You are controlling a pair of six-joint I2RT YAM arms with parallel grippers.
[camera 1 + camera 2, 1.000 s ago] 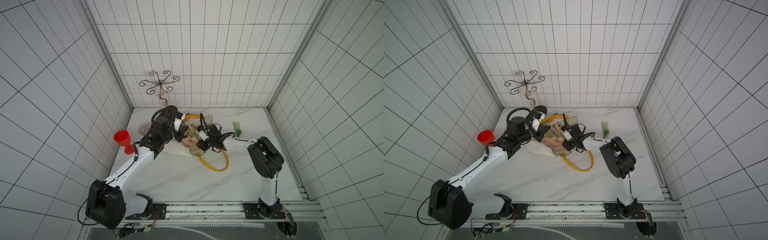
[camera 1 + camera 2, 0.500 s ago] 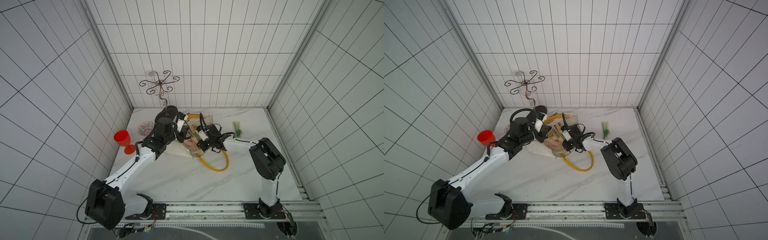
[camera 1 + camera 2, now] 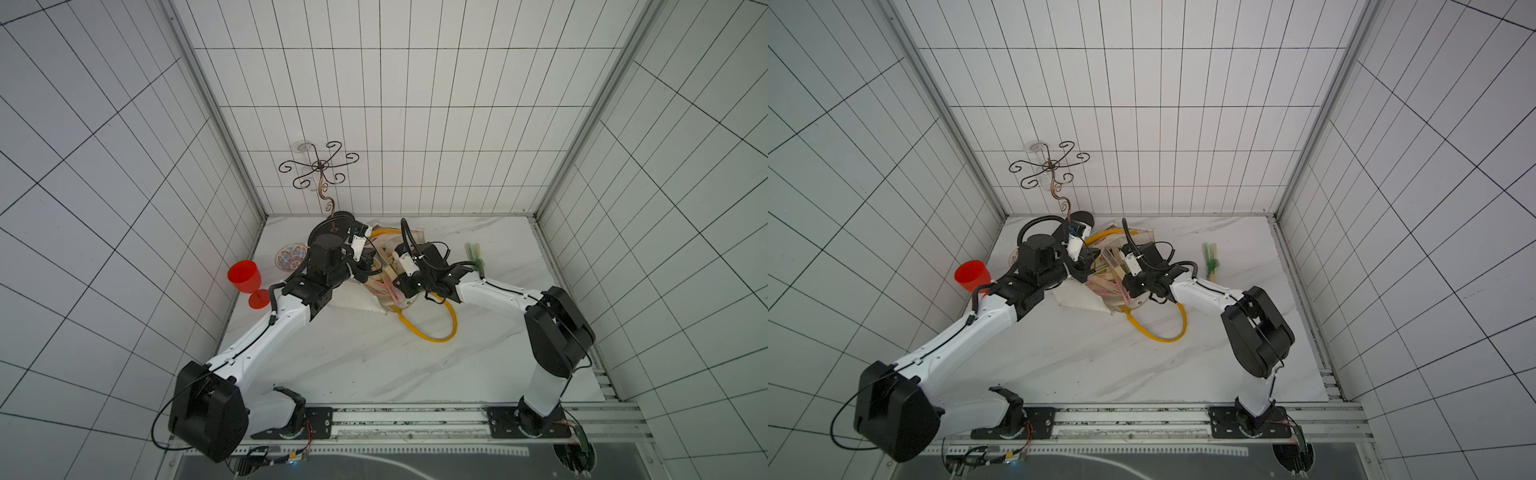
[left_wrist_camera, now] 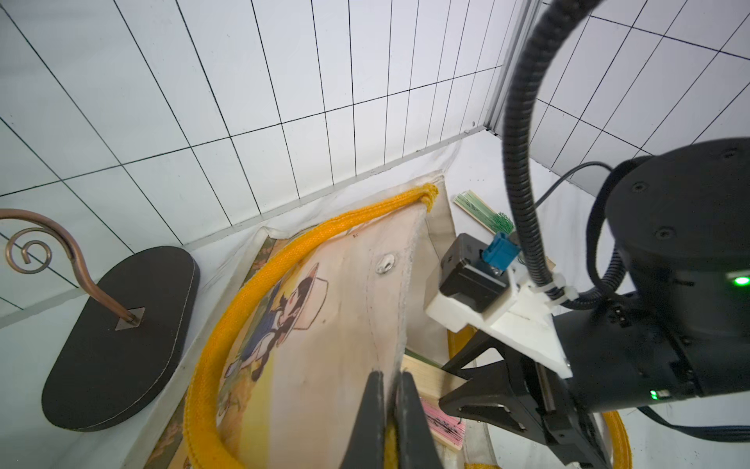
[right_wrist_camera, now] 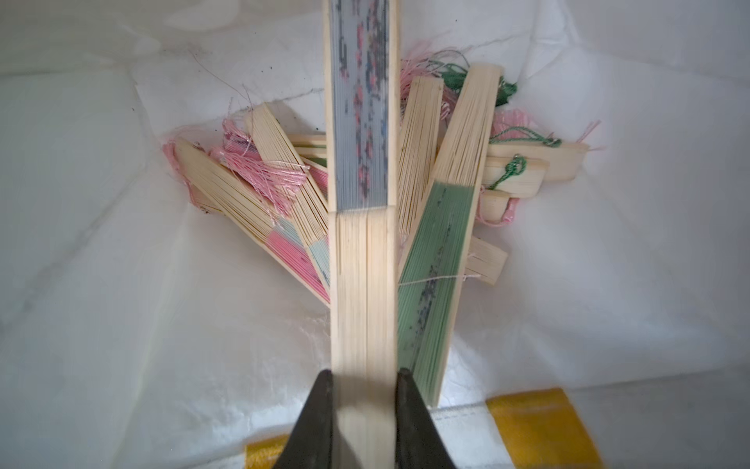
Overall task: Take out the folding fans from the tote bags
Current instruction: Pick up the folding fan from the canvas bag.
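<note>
Nearest the rail the marble table [image 3: 353, 374] lies bare, and both arms reach across it to the one tote bag [image 3: 353, 302], a cream canvas sack slumped toward the back of the table. It has two yellow handles [image 4: 203, 373]: one looped on the table in front, one at the bag's far side. The left gripper [image 4: 389, 381] is pinched tight on the bag's upper rim, holding up the side with a printed cartoon figure; its fingers run off the frame. The right gripper [image 5: 363, 379] is inside the bag's mouth, clamped across the bamboo sticks of a grey-printed fan [image 5: 361, 264], which is closed and slightly blurred, its far end cut off by the frame. Under it the other fans [image 5: 440, 260] lie crossed in a heap on the bag's floor: light bamboo, pink or green paper, pink and green tassels. I count about eight, but they overlap too much to be sure. In both top views the arms hide most of the bag's mouth. Two loose green fans lie on the table just beyond the right wrist. Leftward stand one red goblet [image 3: 245, 277] and one patterned plate [image 3: 291, 257]; at the back wall, one scrolled metal stand [image 3: 320, 166].
</note>
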